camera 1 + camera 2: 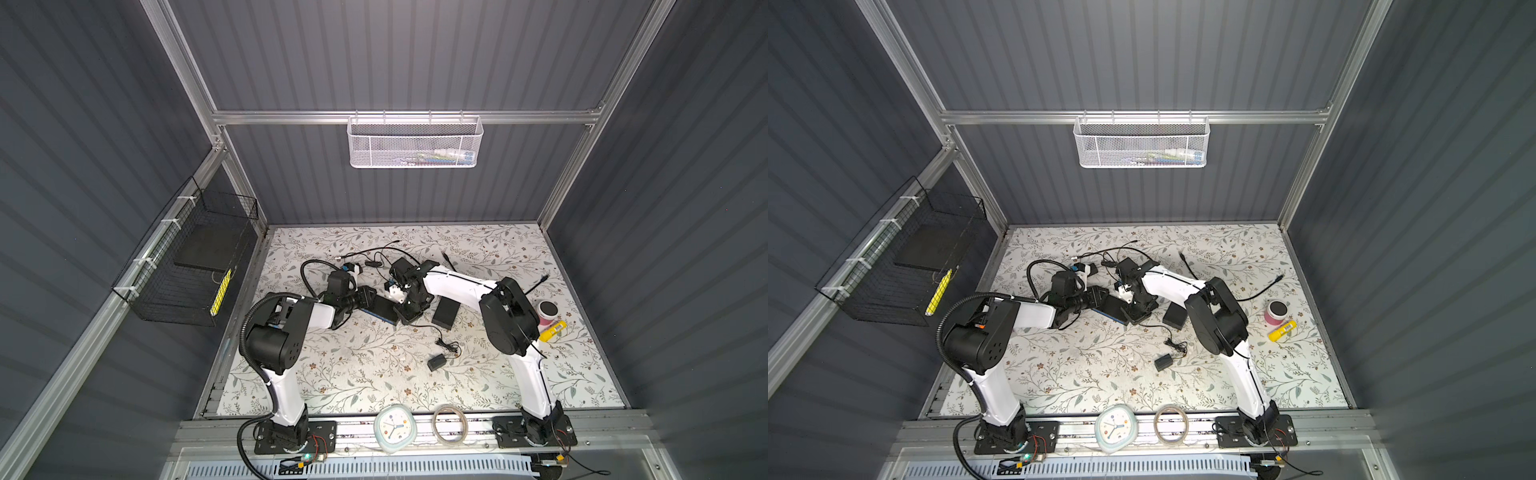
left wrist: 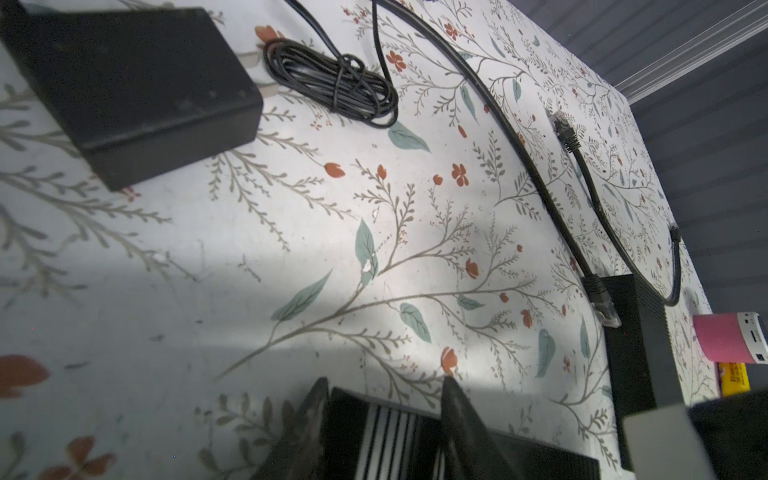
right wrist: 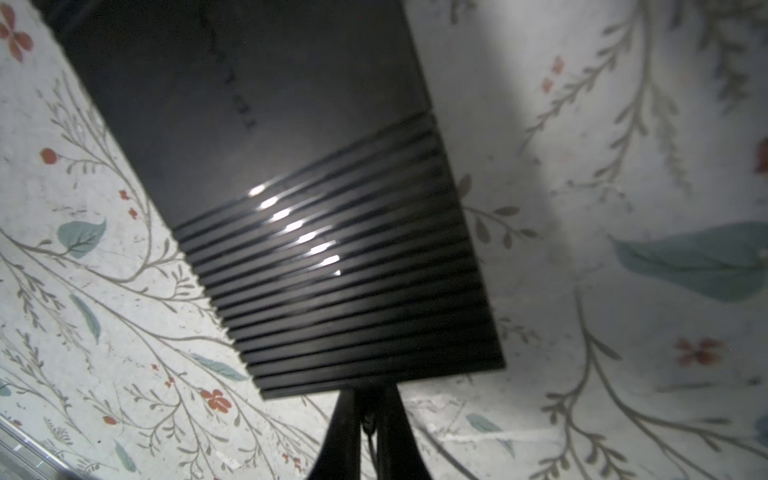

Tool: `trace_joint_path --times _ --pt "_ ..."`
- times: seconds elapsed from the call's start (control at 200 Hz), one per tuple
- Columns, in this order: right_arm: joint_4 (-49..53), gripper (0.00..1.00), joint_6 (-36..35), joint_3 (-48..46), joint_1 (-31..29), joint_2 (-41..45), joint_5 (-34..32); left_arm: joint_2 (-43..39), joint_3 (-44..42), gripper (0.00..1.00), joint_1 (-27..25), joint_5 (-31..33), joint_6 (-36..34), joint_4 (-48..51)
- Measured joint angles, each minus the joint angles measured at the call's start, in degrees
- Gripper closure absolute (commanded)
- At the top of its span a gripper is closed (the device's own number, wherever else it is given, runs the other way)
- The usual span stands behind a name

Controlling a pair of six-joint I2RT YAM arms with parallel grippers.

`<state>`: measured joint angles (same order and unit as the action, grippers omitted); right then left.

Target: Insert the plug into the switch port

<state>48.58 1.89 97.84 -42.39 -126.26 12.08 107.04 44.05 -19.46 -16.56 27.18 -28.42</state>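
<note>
At the switch [image 3: 291, 166], only wrist views show left jaws clamping it, right jaws pinching the plug [image 3: 368, 419].

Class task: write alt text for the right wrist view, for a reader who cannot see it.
The right gripper, shut on a thin cable, has its tips at the edge of a black box with a ribbed top. A floral-patterned table fills the background.
</note>
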Motion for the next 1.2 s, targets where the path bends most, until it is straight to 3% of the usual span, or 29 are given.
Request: trace_joint_path --times 0.535,0.865,1.036,1.201 --pt "10.32 1.0 -3.04 11.63 0.15 -6.47 -0.46 0.98 -0.2 0.58 0.0 1.22 0.48 -1.84" --pt "12.33 0.98 -3.41 13.68 -0.13 -7.63 -1.6 0.15 -0.24 0.6 -0.31 2.27 0.42 -1.46" --pt "4.2 0.9 -3.87 4.94 -0.44 -2.67 -3.08 0.28 -0.26 0.61 0.28 1.57 1.05 -1.33" --pt "-7.67 0.66 -4.0 -6.1 -0.81 3.56 -3.91 0.33 -0.33 0.58 0.81 0.31 4.72 -0.83"
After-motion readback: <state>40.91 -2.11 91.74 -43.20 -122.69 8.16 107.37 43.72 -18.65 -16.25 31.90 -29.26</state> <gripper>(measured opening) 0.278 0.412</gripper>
